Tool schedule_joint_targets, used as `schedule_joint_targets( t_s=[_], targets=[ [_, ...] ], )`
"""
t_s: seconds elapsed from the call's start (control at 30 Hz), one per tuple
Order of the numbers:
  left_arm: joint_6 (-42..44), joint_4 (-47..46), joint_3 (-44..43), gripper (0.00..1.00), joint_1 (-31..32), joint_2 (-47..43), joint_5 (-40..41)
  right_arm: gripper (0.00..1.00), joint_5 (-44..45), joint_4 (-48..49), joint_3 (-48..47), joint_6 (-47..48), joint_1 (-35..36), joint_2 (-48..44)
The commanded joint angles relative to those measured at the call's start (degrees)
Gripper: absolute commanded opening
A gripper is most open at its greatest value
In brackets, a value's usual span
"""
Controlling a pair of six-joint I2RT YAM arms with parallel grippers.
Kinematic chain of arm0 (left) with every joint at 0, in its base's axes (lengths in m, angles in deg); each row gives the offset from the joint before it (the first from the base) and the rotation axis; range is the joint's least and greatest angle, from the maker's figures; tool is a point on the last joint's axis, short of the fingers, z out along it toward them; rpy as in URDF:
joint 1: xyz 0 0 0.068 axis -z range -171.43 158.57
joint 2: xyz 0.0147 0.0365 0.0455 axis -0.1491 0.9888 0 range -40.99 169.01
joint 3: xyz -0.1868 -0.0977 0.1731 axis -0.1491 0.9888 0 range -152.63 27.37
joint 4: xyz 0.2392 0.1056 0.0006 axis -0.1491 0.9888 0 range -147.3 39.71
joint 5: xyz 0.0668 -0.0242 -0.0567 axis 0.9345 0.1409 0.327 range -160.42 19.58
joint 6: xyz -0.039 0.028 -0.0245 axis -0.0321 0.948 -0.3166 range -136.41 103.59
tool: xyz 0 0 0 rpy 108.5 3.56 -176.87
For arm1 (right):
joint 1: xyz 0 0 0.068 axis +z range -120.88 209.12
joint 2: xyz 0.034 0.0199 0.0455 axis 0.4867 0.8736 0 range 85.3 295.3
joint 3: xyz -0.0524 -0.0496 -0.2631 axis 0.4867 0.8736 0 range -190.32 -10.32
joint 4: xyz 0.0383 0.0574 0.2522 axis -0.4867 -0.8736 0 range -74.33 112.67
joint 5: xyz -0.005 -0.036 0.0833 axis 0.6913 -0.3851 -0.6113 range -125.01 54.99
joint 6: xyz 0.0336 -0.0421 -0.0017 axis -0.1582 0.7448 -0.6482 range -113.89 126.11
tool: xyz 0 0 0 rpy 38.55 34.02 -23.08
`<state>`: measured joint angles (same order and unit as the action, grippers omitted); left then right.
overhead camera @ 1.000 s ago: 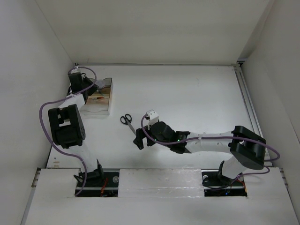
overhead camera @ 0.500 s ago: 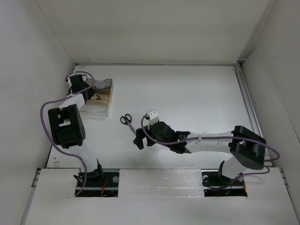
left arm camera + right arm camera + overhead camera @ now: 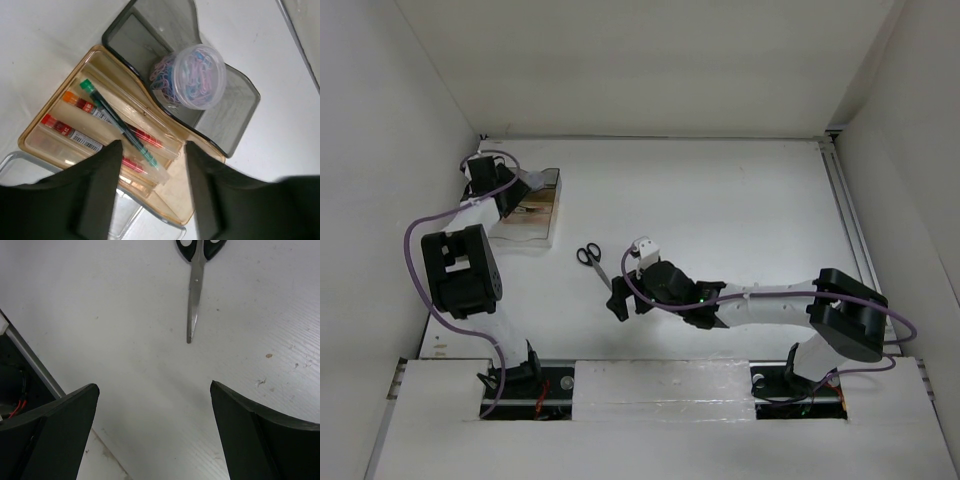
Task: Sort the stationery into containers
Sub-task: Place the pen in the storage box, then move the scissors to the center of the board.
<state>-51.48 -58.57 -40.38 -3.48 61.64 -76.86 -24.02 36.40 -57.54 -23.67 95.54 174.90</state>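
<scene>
Over the far left corner of the white counter [image 3: 740, 210], our left tool [image 3: 152, 150] hangs with its two matte black fingers [image 3: 100, 190] spread moderately. Nothing is gripped between them, and we see them touching nothing. Below it lies the clear rectangular plastic box with an amber-brown interior [image 3: 37, 142], which is split into long, narrow channels. A red-capped pen [image 3: 70, 131] and an orange-capped pen [image 3: 85, 106] lie lengthwise in those channels. A slim dark pen with a green cap [image 3: 120, 125] lies slantwise across the dividers. The two capped pens carry white labels with barcode-like stripes, but the print is too small for us to read.

A smoky grey translucent tray [image 3: 235, 115] adjoins the box's far side. On it stands a small round clear tub of pastel paper clips [image 3: 197, 75], upright, with a glossy lid.

Nearer the middle of the counter, our right tool [image 3: 154, 387] is open wide and empty, its black fingers [image 3: 60, 415] apart above the bare, faintly ribbed surface. The black-handled steel scissors [image 3: 194, 290] lie flat and closed just beyond it. Their point aims toward the gap between the fingers, and the tool does not touch them.
</scene>
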Motion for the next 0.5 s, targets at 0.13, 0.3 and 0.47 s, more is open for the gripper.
schedule_joint_targets(
  t_s=[0.13,0.3,0.47],
  targets=[
    [6.8,-1.5,-2.2,0.86,-0.1,-13.0,-3.4,0.99,4.6,-5.8,-4.5,0.1,0.2,1.0],
    [18.4,1.2,-2.2,0.99,-0.1,-23.0,-2.4,0.99,7.0,-16.0,-15.5,2.6,0.2,6.7],
    [29.5,14.8,-7.7,0.99,0.5,-28.9,-2.3,0.99,9.1,-27.8,-28.0,4.5,-1.0,13.6]
  ],
)
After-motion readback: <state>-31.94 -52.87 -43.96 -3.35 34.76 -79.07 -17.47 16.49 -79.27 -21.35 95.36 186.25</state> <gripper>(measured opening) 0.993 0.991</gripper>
